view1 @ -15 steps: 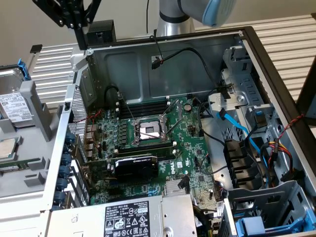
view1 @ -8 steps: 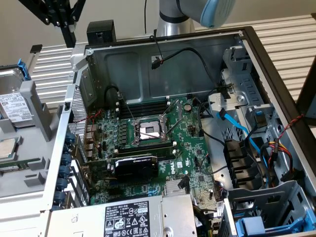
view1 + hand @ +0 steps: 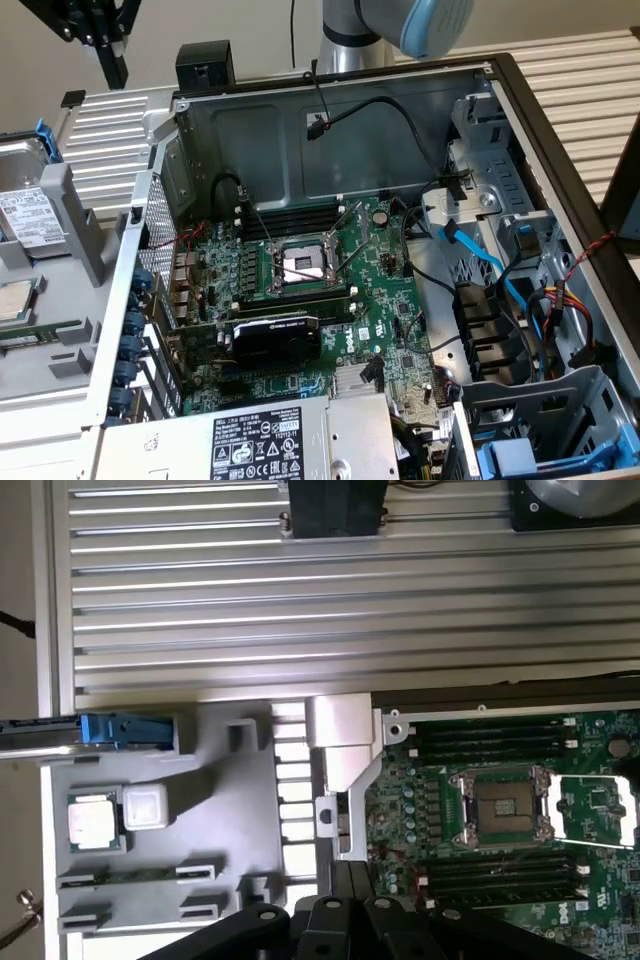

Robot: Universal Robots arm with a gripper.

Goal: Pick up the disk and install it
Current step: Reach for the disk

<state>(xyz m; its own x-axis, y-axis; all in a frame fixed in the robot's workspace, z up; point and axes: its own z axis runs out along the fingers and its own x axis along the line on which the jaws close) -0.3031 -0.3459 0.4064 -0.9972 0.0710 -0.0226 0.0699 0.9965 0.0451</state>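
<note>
Slatted metal counter (image 3: 600, 70) carries everything. The open computer case (image 3: 280, 140) lies on its side with the panel off, probably so the inside can be reached from above. The circuit board (image 3: 300, 280) lies flat in it with the processor socket empty and its latch up. Drive cages and a blue cable (image 3: 480, 262) sit on the exterior view's right.

A grey holder (image 3: 55, 395) sits just beside the case on the exterior view's left. It has slots that keep parts in fixed spots.

The disk (image 3: 25, 210) stands on edge in the holder's far slot with its blue frame (image 3: 42, 140) uppermost. It is untouched and not in the case. My guess is it stands upright so that fingers coming down can clamp it across its thin sides. The processor chip (image 3: 12, 300) lies flat in its own pocket nearer the camera.

The gripper (image 3: 115, 75) hangs above the counter behind the holder, near the disk but apart from it. Its fingers are together and hold nothing.

Hard to make out:
- The disk is cut off by the exterior view's left edge and a grey post covers part of its label.
- From the wrist it shows edge-on as a thin strip (image 3: 35, 725), so no face is visible.
- The gripper's upper part is cut off in the exterior view.
- The lower right cage is cropped.
- I cannot tell which cage takes the disk.
</note>
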